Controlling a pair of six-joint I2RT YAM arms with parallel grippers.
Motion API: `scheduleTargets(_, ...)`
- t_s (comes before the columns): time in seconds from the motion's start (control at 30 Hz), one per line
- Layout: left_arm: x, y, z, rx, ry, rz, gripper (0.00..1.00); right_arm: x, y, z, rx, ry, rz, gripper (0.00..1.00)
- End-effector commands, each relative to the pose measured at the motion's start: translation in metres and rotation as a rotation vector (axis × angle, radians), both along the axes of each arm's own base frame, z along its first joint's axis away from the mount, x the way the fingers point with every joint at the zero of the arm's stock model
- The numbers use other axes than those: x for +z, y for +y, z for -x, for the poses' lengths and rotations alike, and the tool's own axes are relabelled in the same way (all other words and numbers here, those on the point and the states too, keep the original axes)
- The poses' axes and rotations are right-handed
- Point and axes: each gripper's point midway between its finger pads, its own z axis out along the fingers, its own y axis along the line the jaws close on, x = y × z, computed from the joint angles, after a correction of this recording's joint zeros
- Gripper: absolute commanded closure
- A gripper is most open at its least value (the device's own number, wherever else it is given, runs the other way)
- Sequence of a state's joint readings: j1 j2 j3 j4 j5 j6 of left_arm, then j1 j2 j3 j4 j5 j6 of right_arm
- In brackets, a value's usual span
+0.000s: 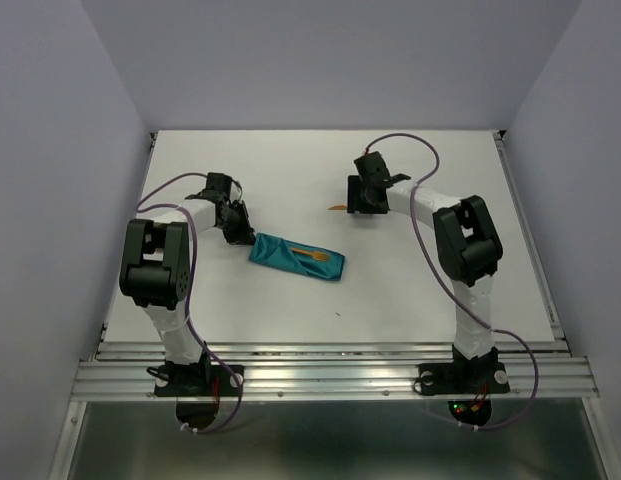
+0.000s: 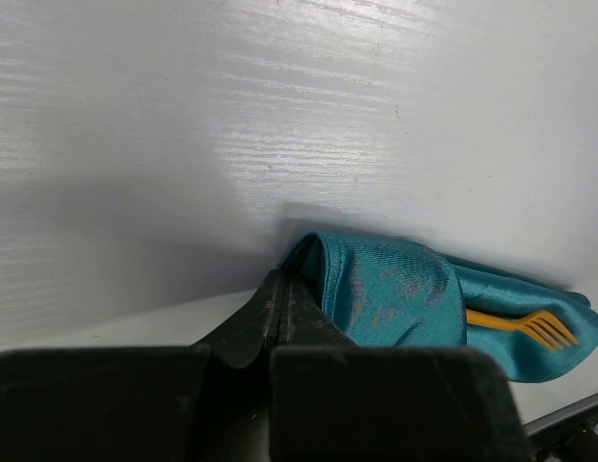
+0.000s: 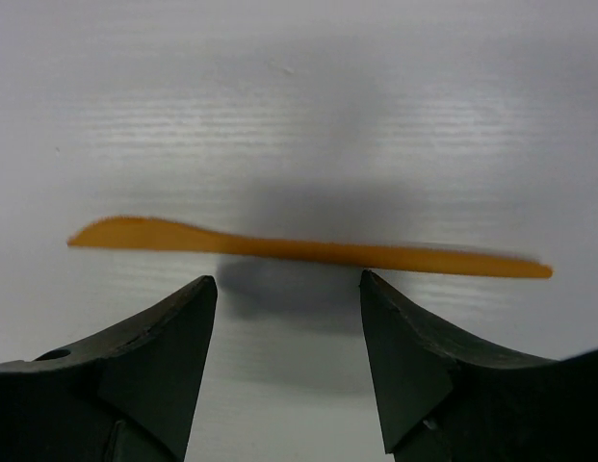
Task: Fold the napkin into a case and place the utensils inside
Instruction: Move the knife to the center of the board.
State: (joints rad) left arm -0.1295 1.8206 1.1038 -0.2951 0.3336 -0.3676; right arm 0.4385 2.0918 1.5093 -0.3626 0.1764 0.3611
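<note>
Teal case [image 1: 297, 258] lies mid-way across the bench [image 1: 440, 300], fork [image 2: 525, 325] tucked inside, tines showing — left claw [image 2: 284, 279] closed tight, seemingly pinching its left end. Toward the far edge, the orange knife [image 3: 308, 248] lies flat — right claw [image 3: 287, 279] spread wide, not touching it.

Left arm [image 1: 155, 262] bends forward over the left half of the table [image 1: 410, 300], its left gripper [image 2: 282, 289] held low with jaws pressed together. Right arm [image 1: 468, 240] reaches toward the far edge, right gripper [image 3: 287, 281] pointing down, fingers spread wide.
</note>
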Motion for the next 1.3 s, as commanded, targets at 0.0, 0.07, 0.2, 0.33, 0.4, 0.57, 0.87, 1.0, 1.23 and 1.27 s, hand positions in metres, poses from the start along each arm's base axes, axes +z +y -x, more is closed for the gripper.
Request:
scheduleTargets(0.0,0.003,-0.002,0.004,-0.02,-0.01,-0.004,0.99,0.003,0.019,-0.027,0.01,-0.039,-0.014,0.32)
scheduleTargets(0.07,0.002,-0.001,0.006,-0.02,-0.007,-0.004,0.99,0.012,0.027,-0.038,0.007,-0.064,-0.04,0.29)
scheduleTargets(0.2,0.003,-0.002,0.005,-0.023,-0.012,-0.004,0.99,0.016,0.036,-0.054,-0.005,-0.084,-0.066,0.25)
scheduleTargets(0.33,0.003,-0.003,0.006,-0.025,-0.011,-0.004,0.99,0.008,0.041,-0.064,0.003,-0.061,-0.055,0.25)
scheduleTargets(0.4,0.002,-0.003,0.005,-0.023,-0.01,-0.004,0.98,-0.001,0.039,-0.067,0.012,-0.039,-0.017,0.26)
scheduleTargets(0.57,0.002,-0.003,0.005,-0.022,-0.01,-0.003,0.99,-0.015,0.038,-0.061,0.055,-0.015,0.089,0.41)
scheduleTargets(0.87,0.001,-0.003,0.005,-0.023,-0.007,-0.005,0.99,-0.02,0.049,-0.038,0.194,0.004,0.158,0.79)
scheduleTargets(1.0,0.0,-0.004,0.006,-0.026,-0.004,-0.005,0.99,-0.021,0.039,-0.014,0.237,0.018,0.164,0.85)
scheduleTargets(1.23,0.001,-0.005,0.004,-0.031,-0.006,-0.001,0.99,-0.027,0.023,0.06,0.431,0.118,0.131,0.89)
scheduleTargets(1.27,0.0,-0.006,0.004,-0.033,-0.004,-0.001,0.98,-0.018,0.022,0.067,0.485,0.105,0.134,0.88)
